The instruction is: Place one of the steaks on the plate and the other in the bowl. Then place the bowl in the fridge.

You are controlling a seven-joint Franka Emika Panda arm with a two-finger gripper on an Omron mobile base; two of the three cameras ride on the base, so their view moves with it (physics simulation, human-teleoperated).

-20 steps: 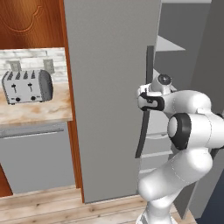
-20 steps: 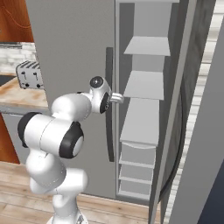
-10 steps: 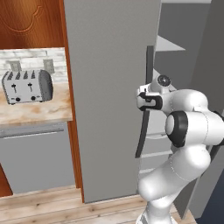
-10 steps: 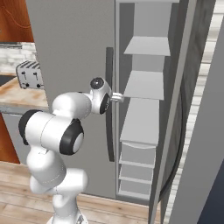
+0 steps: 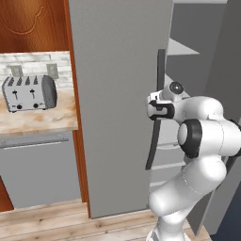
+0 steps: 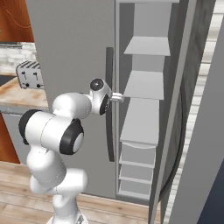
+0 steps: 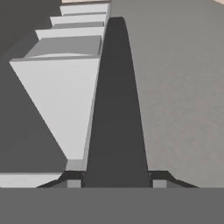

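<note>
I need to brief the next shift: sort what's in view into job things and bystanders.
Job things: fridge, its black handle, fridge shelves, and the gripper, shut on the handle.
Bystanders: toaster, counter, wooden cabinet.

A silver toaster with 4 slots stands on a mottled tan counter, in front of a pale tiled wall that carries 2 outlets. Above the toaster hangs a reddish wooden cabinet. Below the toaster, under the counter edge, sits a grey appliance front. Well below the toaster, light wooden floorboards run along the bottom.
</note>
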